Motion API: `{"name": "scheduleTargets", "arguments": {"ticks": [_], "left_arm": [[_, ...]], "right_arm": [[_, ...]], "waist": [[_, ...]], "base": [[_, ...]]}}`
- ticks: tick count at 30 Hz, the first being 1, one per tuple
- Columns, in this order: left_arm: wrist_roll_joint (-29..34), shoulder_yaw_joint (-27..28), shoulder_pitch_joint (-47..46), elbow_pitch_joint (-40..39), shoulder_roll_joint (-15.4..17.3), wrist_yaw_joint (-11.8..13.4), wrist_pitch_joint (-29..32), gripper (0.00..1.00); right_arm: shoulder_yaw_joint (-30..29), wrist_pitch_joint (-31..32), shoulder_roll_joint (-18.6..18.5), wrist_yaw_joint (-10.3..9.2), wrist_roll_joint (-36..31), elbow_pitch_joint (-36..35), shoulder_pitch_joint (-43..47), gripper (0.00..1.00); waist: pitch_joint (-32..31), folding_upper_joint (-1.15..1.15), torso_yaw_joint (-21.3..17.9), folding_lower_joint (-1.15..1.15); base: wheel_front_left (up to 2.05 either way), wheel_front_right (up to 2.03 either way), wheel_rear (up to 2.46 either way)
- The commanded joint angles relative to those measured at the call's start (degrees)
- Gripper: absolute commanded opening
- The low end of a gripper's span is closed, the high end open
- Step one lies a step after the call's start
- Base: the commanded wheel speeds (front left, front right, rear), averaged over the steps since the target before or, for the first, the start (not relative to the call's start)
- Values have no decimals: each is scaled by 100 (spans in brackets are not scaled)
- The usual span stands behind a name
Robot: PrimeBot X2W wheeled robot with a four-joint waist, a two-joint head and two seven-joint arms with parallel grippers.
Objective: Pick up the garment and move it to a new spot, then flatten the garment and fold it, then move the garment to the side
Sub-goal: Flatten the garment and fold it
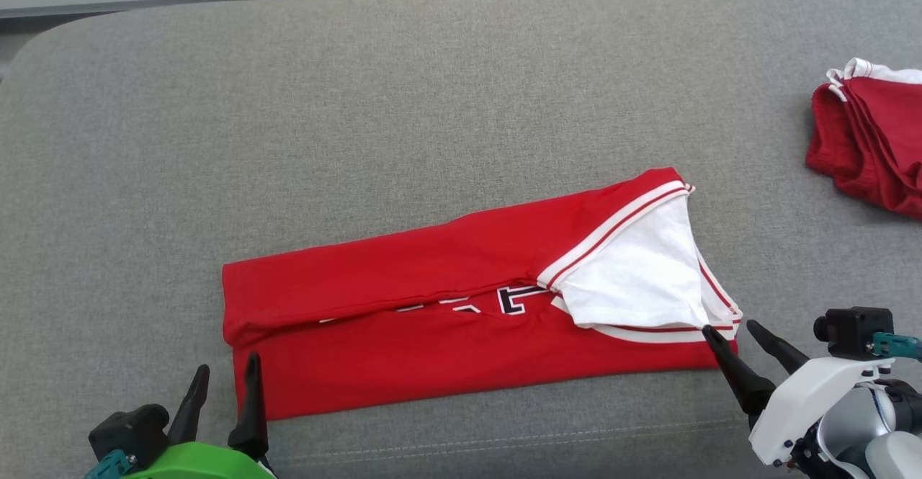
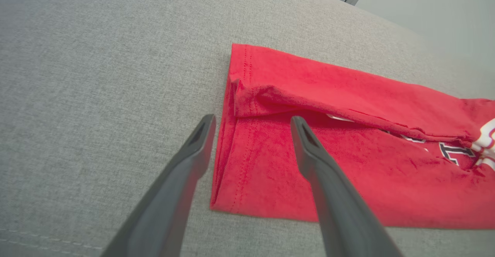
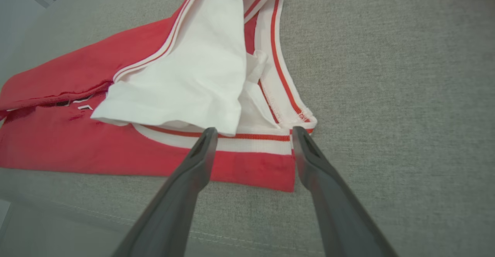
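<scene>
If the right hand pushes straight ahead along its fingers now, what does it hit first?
Most likely the striped band at the near corner of the red garment, then the white flap. The open right hand frames that corner; its height above the cloth is unclear.

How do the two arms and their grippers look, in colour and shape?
The left gripper has two long, dark, tapering jaws on a bright green shell, beside a black block with a teal part. The right gripper has the same jaws on a white shell with a silver-grey joint, also beside a black block with a teal part.
</scene>
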Motion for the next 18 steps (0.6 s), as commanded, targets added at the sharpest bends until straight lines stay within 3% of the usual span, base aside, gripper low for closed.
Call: {"name": "scheduleTargets", "arguments": {"ticks": [1, 10, 18], "left_arm": [[63, 4, 90, -82, 32, 59, -38, 100], [202, -110, 60, -626, 0, 289, 52, 100], [275, -235, -8, -834, -6, 341, 154, 100]], "right_arm": [[-51, -12, -16, 0, 28, -42, 81, 100], [-633, 306, -64, 0, 9, -361, 93, 100], [-741, 888, 85, 0, -163, 341, -633, 100]], "waist": [[-129, 0, 28, 0], [-677, 0, 165, 0], [-682, 0, 443, 0]], "base": [[0, 0, 0], [0, 0, 0], [0, 0, 0]]}}
